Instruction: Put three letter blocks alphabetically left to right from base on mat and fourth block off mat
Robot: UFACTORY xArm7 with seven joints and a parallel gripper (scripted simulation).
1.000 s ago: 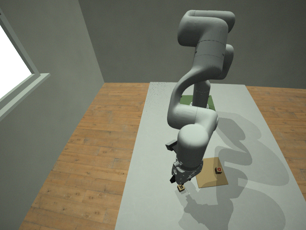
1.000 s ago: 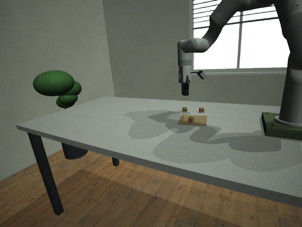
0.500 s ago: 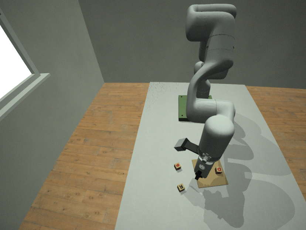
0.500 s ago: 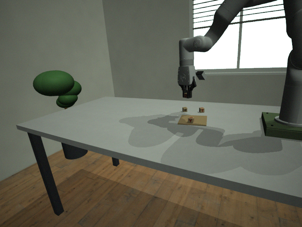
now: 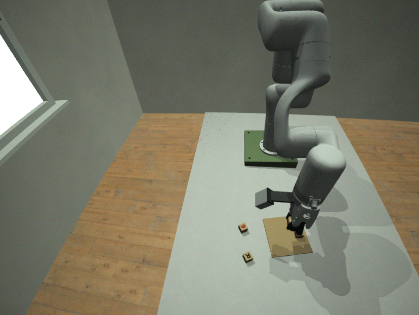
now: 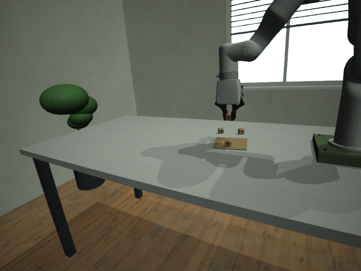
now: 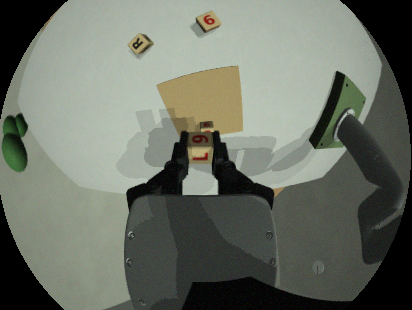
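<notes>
My gripper (image 6: 229, 116) is shut on a wooden block (image 7: 198, 147) and holds it well above the tan mat (image 5: 287, 236). In the wrist view the held block shows a red L and a 6 or 9. One block (image 6: 227, 143) lies on the mat, with a Y on its side; in the overhead view it (image 5: 299, 234) is mostly hidden behind my fingers. Two blocks lie on the table off the mat: one with a red 6 on top (image 5: 242, 227) and one with an R on top (image 5: 247, 256). Both also show in the wrist view, the R block (image 7: 140, 44) and the 6 block (image 7: 207, 21).
The green base plate (image 5: 270, 148) of the arm stands further back on the grey table. A green plant (image 6: 69, 105) stands beyond the table's far corner. The table edge lies left of the two loose blocks.
</notes>
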